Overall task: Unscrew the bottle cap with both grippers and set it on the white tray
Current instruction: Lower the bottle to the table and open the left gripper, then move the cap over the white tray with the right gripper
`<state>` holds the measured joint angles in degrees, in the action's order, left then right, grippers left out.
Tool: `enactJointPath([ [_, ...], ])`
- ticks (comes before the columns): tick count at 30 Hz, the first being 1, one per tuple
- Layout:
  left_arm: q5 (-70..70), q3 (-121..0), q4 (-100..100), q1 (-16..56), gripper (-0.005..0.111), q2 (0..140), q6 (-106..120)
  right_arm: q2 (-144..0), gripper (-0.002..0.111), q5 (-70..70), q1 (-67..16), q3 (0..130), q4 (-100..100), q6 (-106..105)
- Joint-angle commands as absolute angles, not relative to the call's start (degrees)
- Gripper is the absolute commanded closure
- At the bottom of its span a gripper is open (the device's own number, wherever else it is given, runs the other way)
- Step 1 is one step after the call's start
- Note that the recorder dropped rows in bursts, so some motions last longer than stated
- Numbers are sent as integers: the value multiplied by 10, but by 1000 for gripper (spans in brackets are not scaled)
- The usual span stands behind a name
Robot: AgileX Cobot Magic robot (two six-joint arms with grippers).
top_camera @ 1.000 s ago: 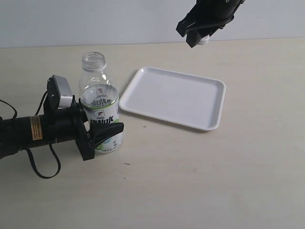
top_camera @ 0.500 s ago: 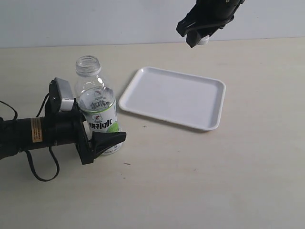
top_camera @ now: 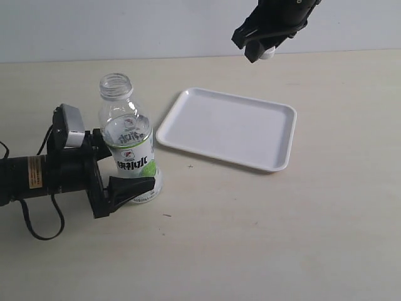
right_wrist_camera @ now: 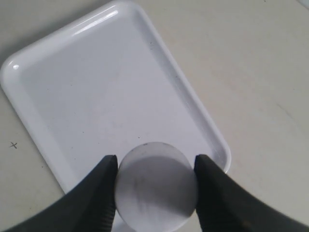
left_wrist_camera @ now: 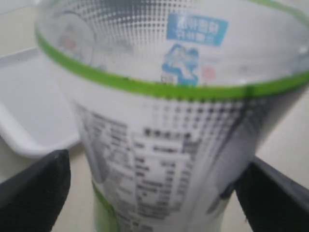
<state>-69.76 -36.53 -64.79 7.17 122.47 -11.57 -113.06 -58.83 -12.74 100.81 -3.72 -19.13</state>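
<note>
your right gripper (top_camera: 262,51) pinches the bottle cap (right_wrist_camera: 156,186), the white tray (top_camera: 250,135) well below it, so a drop may bounce out; your spread left gripper (top_camera: 128,164), astride the bottle (top_camera: 119,100), could tip it.

The small clear plastic bottle (top_camera: 127,141) wears a white label (left_wrist_camera: 159,159) with a green band, dark characters, a blue patch and grey halftone dots. The round ribbed white plastic screw cap (right_wrist_camera: 156,193) matches the flat rectangular white plastic tray (top_camera: 232,128). The left gripper (top_camera: 128,162) and right gripper (right_wrist_camera: 155,164) are black; the black cylindrical arm (top_camera: 56,175) bears an orange sticker (top_camera: 32,174). The worktop (top_camera: 282,238) is pale beige.
</note>
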Motion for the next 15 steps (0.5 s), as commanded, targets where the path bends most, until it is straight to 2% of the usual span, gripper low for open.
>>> enactJointPath([
  [1, -700, -347, -698, 42, 18, 1197, -124, -1130, 108, -585, -125, 1009, -41, -199],
  [6, -700, -329, -795, -21, 18, 1170, -125, -1131, 108, -594, -125, 1009, -58, -199],
  [11, -700, -322, -810, -70, 21, 1150, -127, -1156, 108, -574, -127, 1009, -112, -219],
  [13, -700, -322, -810, -72, 28, 1141, -127, -1176, 108, -558, -127, 1009, -132, -235],
  [15, -700, -322, -803, -72, 40, 1133, -124, -1197, 108, -538, -127, 1009, -134, -240],
])
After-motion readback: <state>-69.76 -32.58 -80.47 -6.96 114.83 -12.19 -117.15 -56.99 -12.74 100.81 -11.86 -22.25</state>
